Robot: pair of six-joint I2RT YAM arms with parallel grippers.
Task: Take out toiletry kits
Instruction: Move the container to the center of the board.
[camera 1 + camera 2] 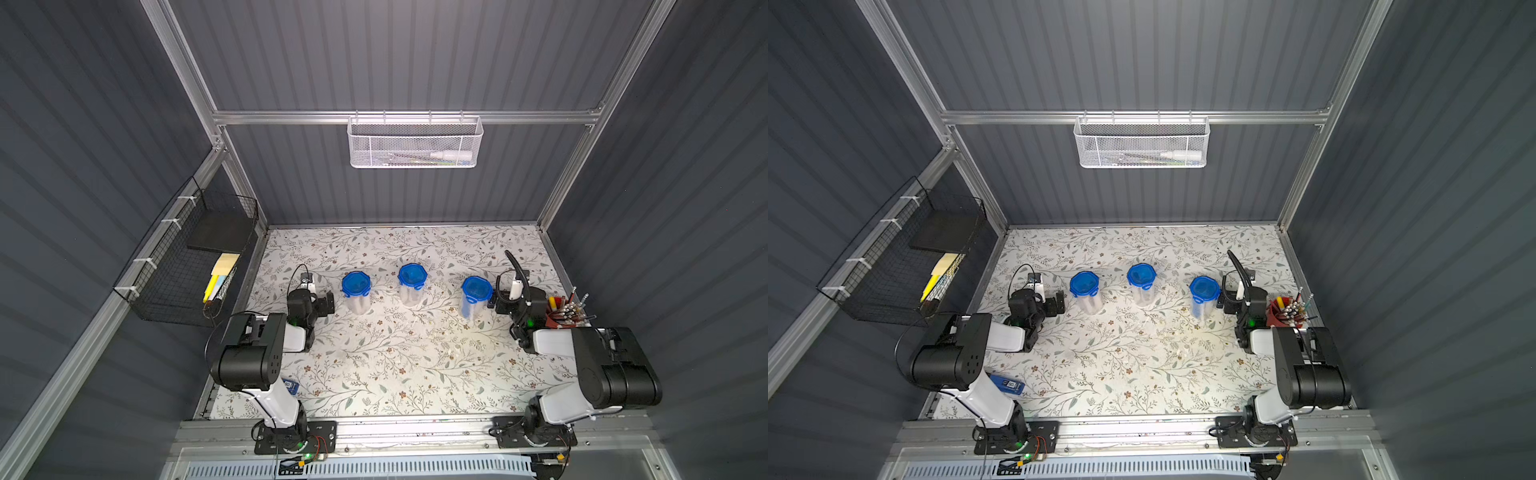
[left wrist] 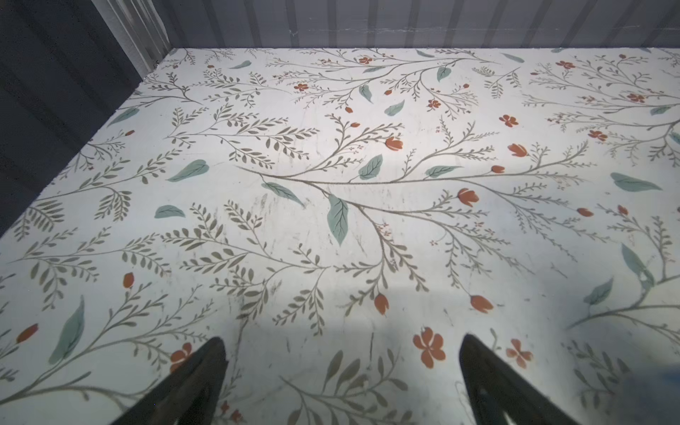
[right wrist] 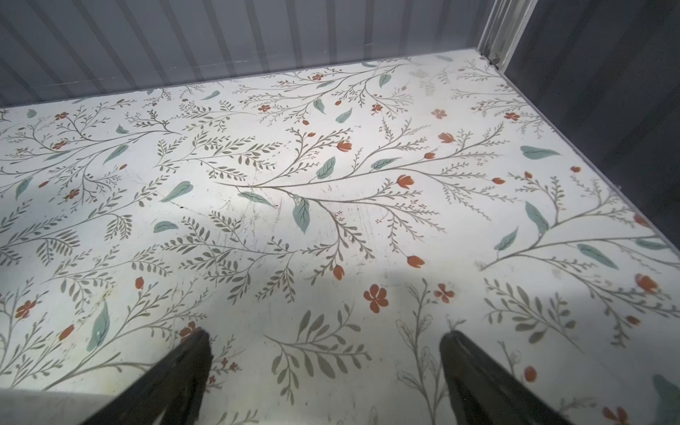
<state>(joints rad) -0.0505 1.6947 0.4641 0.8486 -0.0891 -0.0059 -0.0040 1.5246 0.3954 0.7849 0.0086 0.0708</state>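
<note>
Both claws were seen spread wide with nothing held, the left claw [image 2: 342,338] and right claw [image 3: 324,333] just aimed at bare table [image 1: 374,365]. The toiletry kits [image 1: 470,309] could only be made out as blurry shapes inside three upright, lidded jars lined up across mid-frame. The left jar [image 1: 356,291] was parked just right of the left claw and the right jar [image 1: 476,291] just left of the right claw, so a sideways reach would probably be needed. The middle jar [image 1: 411,280] was about equally far from both.
</note>
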